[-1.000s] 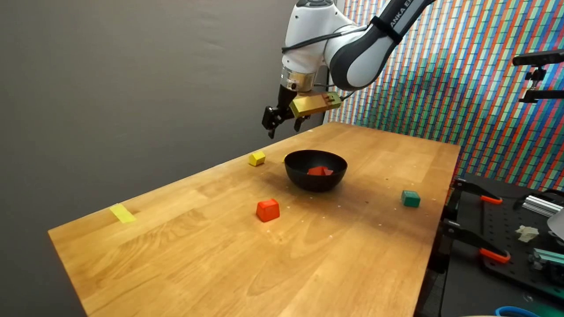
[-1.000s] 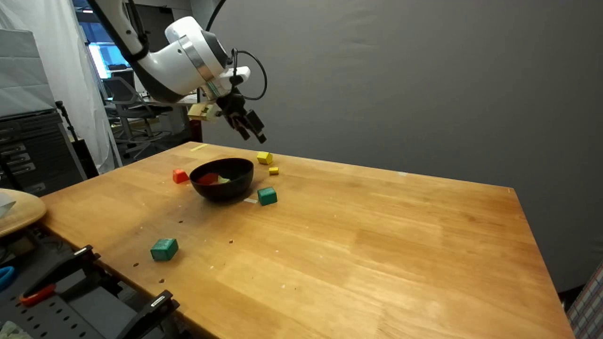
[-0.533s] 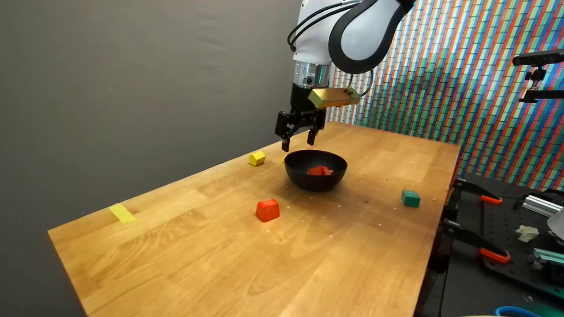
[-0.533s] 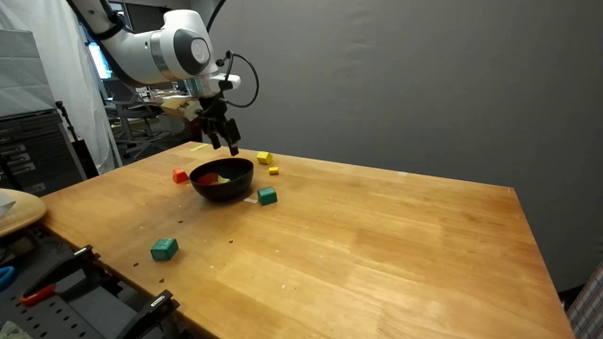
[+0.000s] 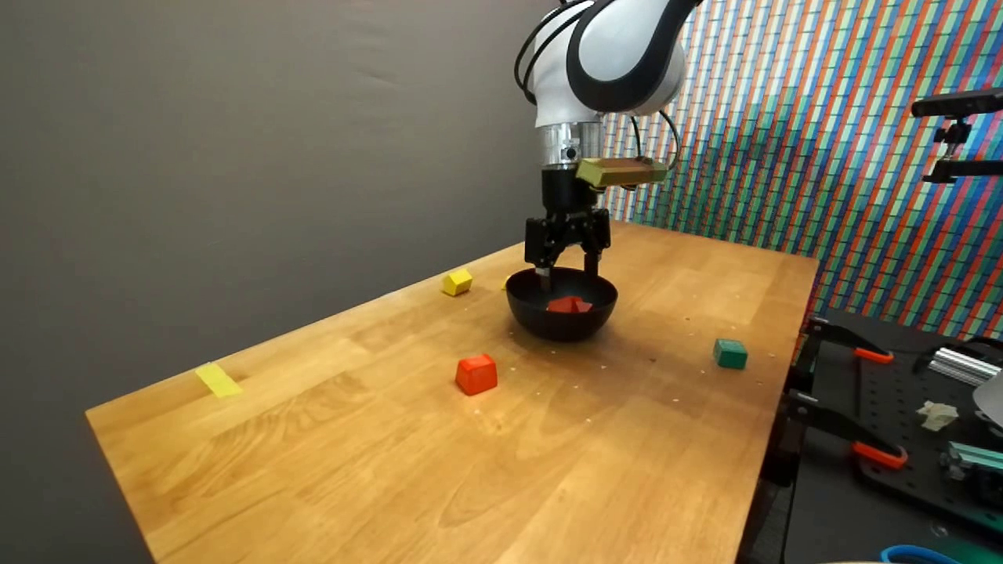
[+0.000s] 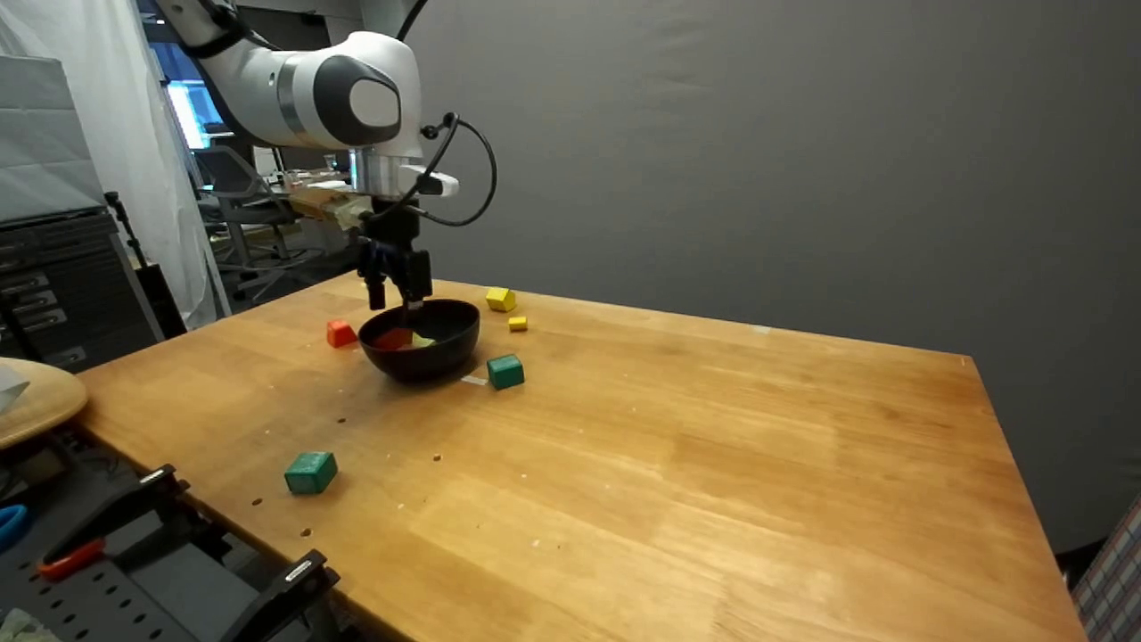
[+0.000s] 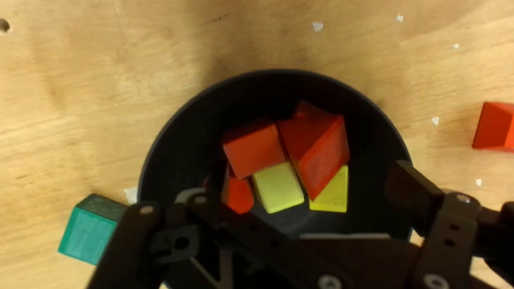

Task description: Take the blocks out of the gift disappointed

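Wrist view, L to R: green block (image 7: 87, 232) on table (image 7: 80, 100), just outside black bowl (image 7: 180, 154). In bowl, red blocks (image 7: 256, 151) & yellow blocks (image 7: 278, 188) heaped together. Pincer (image 5: 568, 276) over bowl is spread wide, gripping nothing. Heap seems below its fingers (image 7: 417, 188), betw. them L–R but twd top of view from their line; prob. calls for a drop, maybe slight shift that way. Far R: red block (image 7: 496, 126) on table.

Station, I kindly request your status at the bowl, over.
Gripper open, at mouth of black bowl. Red blocks and yellow blocks inside, none gripped. Tight crowding may hinder grasp.
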